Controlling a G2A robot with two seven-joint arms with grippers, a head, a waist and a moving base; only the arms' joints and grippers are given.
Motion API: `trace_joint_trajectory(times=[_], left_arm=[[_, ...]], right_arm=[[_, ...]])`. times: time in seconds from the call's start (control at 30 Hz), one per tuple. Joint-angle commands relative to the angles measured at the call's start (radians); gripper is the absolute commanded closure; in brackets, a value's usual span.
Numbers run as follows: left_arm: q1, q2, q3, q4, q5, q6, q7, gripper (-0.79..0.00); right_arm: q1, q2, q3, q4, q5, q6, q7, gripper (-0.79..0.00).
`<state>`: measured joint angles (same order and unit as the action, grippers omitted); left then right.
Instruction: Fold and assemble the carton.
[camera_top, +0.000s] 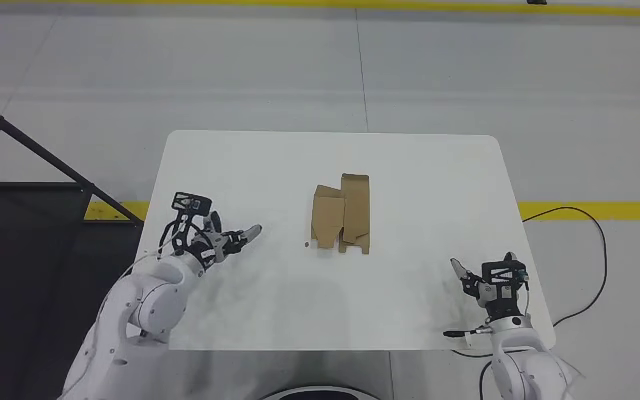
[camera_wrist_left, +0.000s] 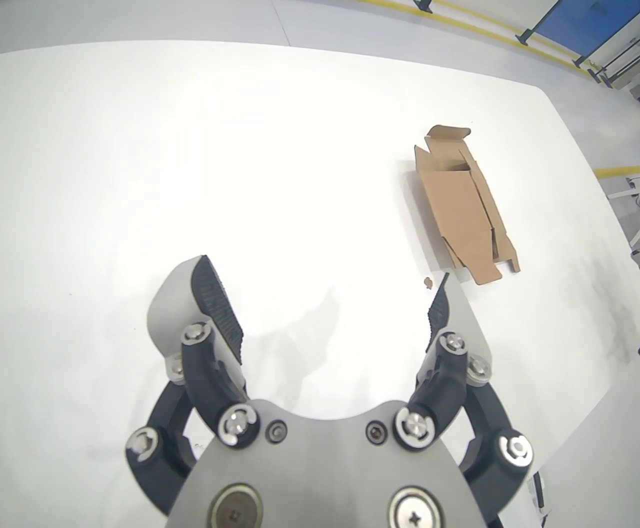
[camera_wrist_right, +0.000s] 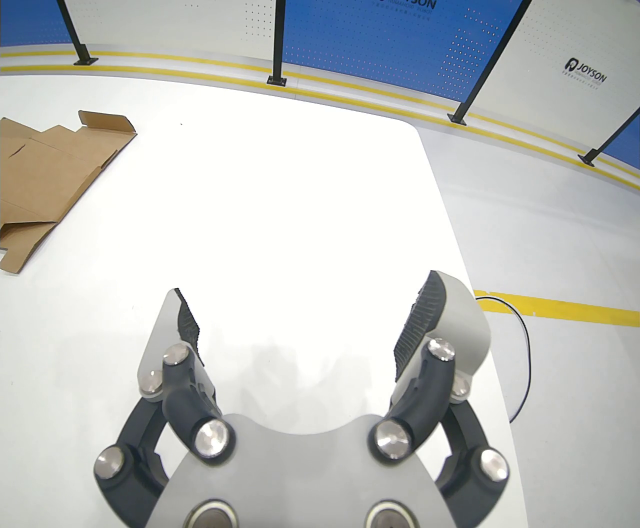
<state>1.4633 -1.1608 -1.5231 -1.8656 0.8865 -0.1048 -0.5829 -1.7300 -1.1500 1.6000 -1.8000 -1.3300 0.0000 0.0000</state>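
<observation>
1. The right tool (camera_wrist_right: 305, 285) hangs over the worktop (camera_top: 420, 180) on the robot's side of the carton (camera_top: 342, 213), well off to the carton's right. Its fingers are spread wide with nothing between them.
2. The left tool (camera_wrist_left: 325, 280) is to the carton's left, about level with the carton's near end. Its fingers are also spread apart and hold nothing.
3. A small brown scrap (camera_wrist_left: 427, 283) lies just off the carton's near left corner, between the carton and the left tool.
4. The carton lies mostly flat near the middle of the worktop, touched by neither tool. Its long axis runs away from the robot, so each tool faces one long side edge. Cut flaps stick out at the near end, and the flap at the far end is lifted a little.
5. The left tool appears clearly nearer the carton than the right, which is well apart from it. Folding has not begun, judging by the flat panels. The first contact probably falls to the left arm, coming in from the side across the long edge.
</observation>
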Motion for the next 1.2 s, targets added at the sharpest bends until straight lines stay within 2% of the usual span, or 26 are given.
trace_joint_trajectory(times=[0.0,0.3,0.6,0.73,0.8,0.93,1.17], left_arm=[[0.001,0.0,0.0,0.0,0.001,0.0,0.003,-0.785],[-0.001,-0.003,0.024,0.003,-0.04,-0.002,-0.008,-0.785],[-0.155,-0.02,0.157,0.099,-0.103,0.1,-0.118,-0.785],[-0.228,-0.036,0.203,0.175,-0.25,0.169,-0.174,-0.785],[-0.258,-0.042,0.222,0.206,-0.256,0.207,-0.165,-0.785],[-0.298,-0.053,0.244,0.235,-0.322,0.259,-0.144,-0.785],[-0.3,-0.053,0.244,0.235,-0.324,0.262,-0.139,-0.785]], right_arm=[[0.0,0.0,0.0,0.0,0.0,0.0,0.0,-0.785],[0.0,0.0,0.0,0.0,0.0,0.0,0.0,-0.785],[0.0,0.0,0.0,0.0,0.0,0.0,0.0,-0.785],[0.0,0.0,0.0,0.0,0.0,0.0,0.0,-0.785],[0.0,0.0,0.0,0.0,0.0,0.0,0.0,-0.785],[0.0,0.0,0.0,0.0,0.0,0.0,0.0,-0.785],[0.0,0.0,0.0,0.0,0.0,0.0,0.0,-0.785]])
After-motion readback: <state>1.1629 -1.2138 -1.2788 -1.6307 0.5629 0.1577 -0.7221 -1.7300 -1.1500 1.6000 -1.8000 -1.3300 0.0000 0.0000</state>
